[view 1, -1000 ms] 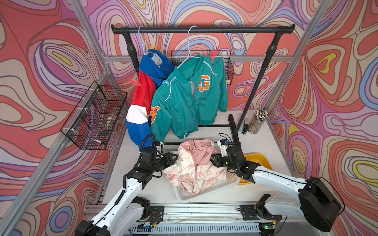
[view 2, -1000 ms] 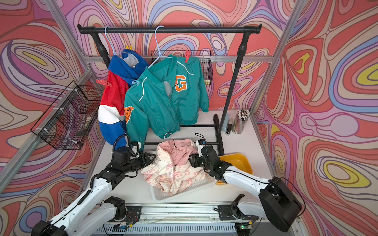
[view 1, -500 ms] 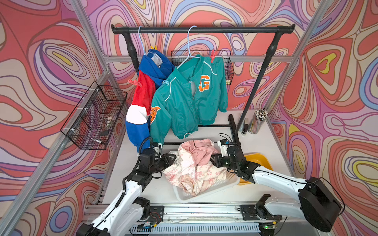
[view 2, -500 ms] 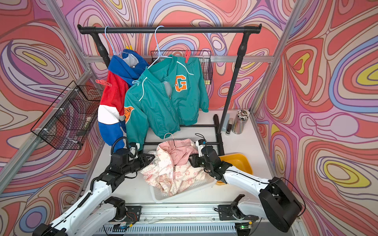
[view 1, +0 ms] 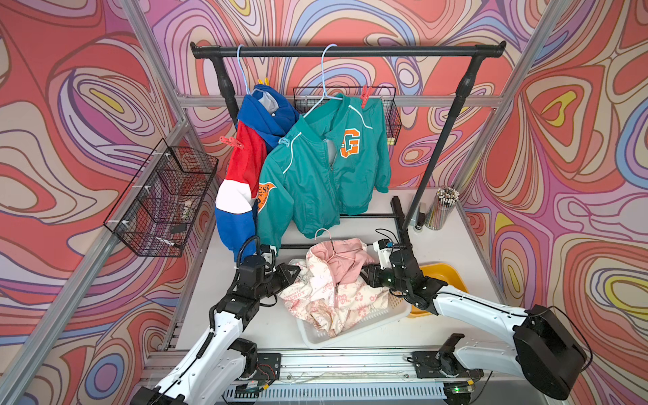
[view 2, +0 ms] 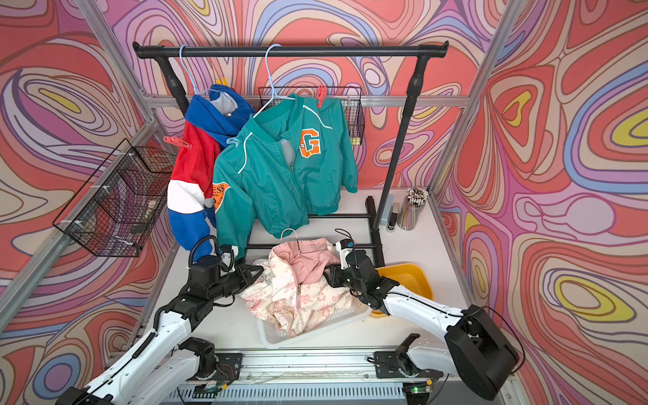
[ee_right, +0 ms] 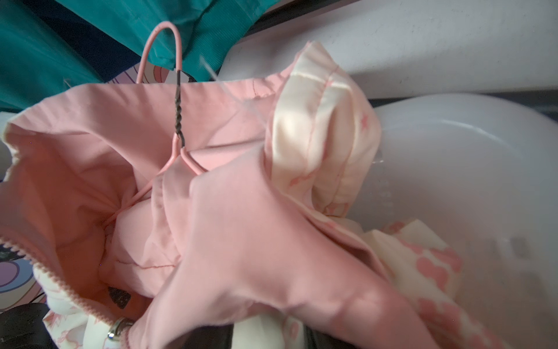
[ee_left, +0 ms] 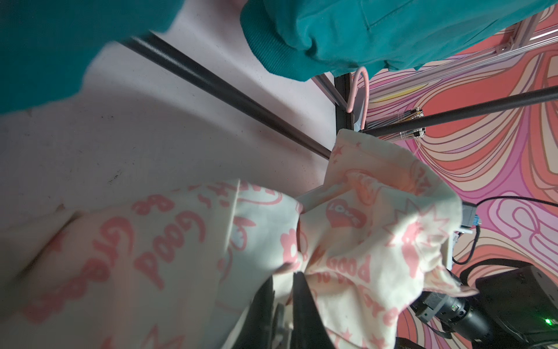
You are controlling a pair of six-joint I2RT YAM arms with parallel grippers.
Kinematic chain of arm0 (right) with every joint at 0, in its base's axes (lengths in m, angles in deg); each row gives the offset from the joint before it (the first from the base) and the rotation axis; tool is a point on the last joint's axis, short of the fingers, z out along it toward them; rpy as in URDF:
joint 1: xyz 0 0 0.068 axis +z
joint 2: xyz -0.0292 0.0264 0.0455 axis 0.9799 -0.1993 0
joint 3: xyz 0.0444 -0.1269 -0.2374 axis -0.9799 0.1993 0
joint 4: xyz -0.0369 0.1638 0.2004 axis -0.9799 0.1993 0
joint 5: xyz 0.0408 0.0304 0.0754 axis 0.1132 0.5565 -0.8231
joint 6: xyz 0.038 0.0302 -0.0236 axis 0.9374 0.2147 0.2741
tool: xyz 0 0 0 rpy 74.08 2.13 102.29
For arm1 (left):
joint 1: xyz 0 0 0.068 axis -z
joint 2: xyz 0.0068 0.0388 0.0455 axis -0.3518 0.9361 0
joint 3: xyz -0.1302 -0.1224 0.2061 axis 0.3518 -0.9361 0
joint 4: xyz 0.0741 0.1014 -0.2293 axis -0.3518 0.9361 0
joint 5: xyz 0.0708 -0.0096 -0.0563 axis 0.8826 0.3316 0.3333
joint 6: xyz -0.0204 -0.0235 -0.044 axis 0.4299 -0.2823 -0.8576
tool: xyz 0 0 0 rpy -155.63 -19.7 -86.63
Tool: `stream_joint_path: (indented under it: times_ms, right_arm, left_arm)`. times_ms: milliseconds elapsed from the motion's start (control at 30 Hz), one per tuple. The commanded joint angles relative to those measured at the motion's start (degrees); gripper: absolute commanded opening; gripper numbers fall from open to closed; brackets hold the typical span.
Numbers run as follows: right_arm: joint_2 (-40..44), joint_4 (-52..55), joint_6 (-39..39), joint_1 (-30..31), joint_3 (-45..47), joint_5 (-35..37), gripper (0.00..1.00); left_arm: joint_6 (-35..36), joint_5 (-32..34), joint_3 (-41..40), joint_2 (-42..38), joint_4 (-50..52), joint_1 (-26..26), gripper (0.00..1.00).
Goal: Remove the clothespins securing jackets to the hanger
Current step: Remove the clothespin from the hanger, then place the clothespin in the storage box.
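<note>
The pink-and-cream jacket [view 1: 336, 284] [view 2: 298, 284] lies bunched on its pink wire hanger [ee_right: 163, 45], partly in a white basket. My left gripper [view 1: 296, 271] [ee_left: 285, 281] is at the jacket's left edge, its jaws nearly together on a fold of cream cloth. At the jacket's right side my right gripper [view 1: 366, 277] [ee_right: 268, 332] is part open. No clothespin shows on this jacket. On the rail, the teal jacket [view 1: 326, 175] carries a red-orange clothespin [view 1: 365, 95] and a light blue clothespin [view 1: 284, 141]. The blue-red-white jacket [view 1: 245, 168] carries a red clothespin [view 1: 231, 142] and a yellow clothespin [view 1: 266, 82].
The black rack [view 1: 350, 52] stands at the back, its foot bars running just behind the basket [view 1: 350, 328]. A yellow tray [view 1: 441, 273] lies under my right arm. On the left wall hangs a wire basket [view 1: 164, 200]. A cup of pencils [view 1: 440, 207] stands back right.
My left gripper's jaws have closed in on the cream cloth at the jacket's left edge. My right arm and the hanging jackets have stayed put.
</note>
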Motion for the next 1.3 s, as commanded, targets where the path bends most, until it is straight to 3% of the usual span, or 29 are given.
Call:
stream_joint_path:
  times_ms: [0,500,700,800,933,1100,1267]
  right_arm:
    - [-1.3,8.4,0.3,-0.2,2.9,-0.5,0.38]
    - [2.8,11.6,-0.5,-0.2,1.9,0.5,0.39]
    - [9.1,18.5,-4.0,1.0,-1.5,4.6,0.59]
    - [12.3,23.1,-7.2,3.2,-5.9,8.5,0.72]
    - [11.4,27.9,-12.5,12.5,-14.3,17.3,0.84]
    - [4.2,28.3,-17.7,22.5,-24.1,22.5,0.88]
    - [-2.6,26.1,-20.0,24.6,-30.4,19.7,0.81]
  left_arm:
    - [0.5,-2.2,2.9,-1.3,3.5,0.3,0.0]
    - [10.6,7.9,18.2,-2.5,25.5,0.4,0.0]
    - [13.1,6.6,23.8,-0.6,30.3,1.0,0.0]
    - [14.2,8.5,26.9,1.0,32.7,4.2,0.0]
    - [14.9,12.2,31.6,4.4,35.0,10.6,0.0]
    - [14.2,14.8,35.3,8.7,34.8,17.1,0.0]
    - [13.7,16.3,37.3,12.2,33.8,21.6,0.0]
